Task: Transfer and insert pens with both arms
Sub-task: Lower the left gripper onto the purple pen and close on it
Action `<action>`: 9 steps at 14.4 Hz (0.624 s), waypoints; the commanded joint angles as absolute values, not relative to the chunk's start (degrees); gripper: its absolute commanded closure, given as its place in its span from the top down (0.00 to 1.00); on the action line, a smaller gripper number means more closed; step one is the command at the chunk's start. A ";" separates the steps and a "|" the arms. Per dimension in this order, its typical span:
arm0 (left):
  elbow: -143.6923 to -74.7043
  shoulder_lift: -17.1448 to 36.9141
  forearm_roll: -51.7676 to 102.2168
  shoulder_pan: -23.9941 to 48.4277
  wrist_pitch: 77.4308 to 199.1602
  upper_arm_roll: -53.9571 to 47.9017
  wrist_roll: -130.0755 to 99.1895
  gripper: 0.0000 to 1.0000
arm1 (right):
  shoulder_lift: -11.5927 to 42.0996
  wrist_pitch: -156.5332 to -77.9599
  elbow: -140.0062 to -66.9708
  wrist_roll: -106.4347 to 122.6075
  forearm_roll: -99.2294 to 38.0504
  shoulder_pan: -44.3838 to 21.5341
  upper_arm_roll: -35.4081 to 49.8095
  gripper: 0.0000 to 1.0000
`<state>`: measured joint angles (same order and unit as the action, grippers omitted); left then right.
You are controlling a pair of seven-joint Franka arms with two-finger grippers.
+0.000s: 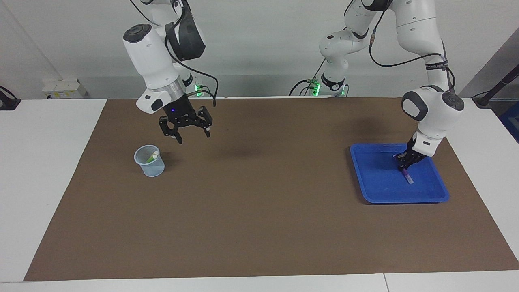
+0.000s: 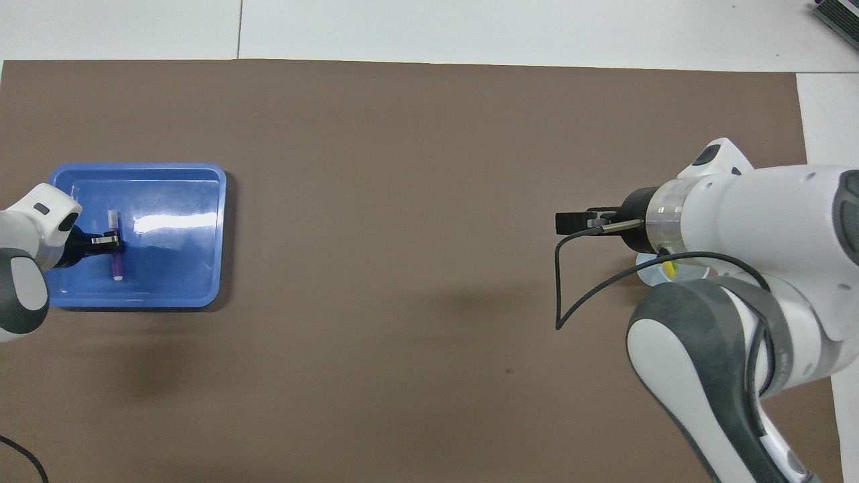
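Note:
My left gripper (image 1: 403, 160) (image 2: 111, 239) is down inside the blue tray (image 1: 381, 198) (image 2: 191, 275), shut on the purple pen (image 1: 407, 176) (image 2: 117, 260). The pen slants down from the fingers, its low end close to the tray floor. A clear cup (image 1: 150, 163) (image 2: 645, 259) stands at the right arm's end of the mat. A green pen (image 1: 151, 157) and a yellow pen (image 2: 669, 269) stand in it with pale cap ends up. My right gripper (image 1: 194, 136) (image 2: 570, 221) hangs open and empty in the air over the mat, beside the cup toward the table's middle.
A brown mat (image 1: 259, 211) covers most of the white table (image 1: 44, 162). In the overhead view the right arm's wrist and a looping black cable (image 2: 564, 288) cover part of the cup. Two smaller arm bases with green lights (image 1: 196, 89) stand at the robots' edge.

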<state>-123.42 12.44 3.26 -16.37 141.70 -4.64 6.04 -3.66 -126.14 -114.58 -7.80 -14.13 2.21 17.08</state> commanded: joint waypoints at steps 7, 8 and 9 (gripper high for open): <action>-115.49 4.84 11.40 -10.64 123.93 -4.75 -16.93 0.00 | -0.79 -136.92 -113.82 -25.38 -27.58 -4.12 17.05 1.00; -115.49 3.70 13.43 -10.03 123.40 -4.83 -20.79 0.00 | -0.70 -138.41 -113.82 -27.66 -29.95 -5.09 17.05 1.00; -115.40 2.82 14.67 -9.06 122.79 -4.83 -24.92 0.00 | -0.62 -140.08 -113.82 -30.38 -32.41 -5.79 17.05 1.00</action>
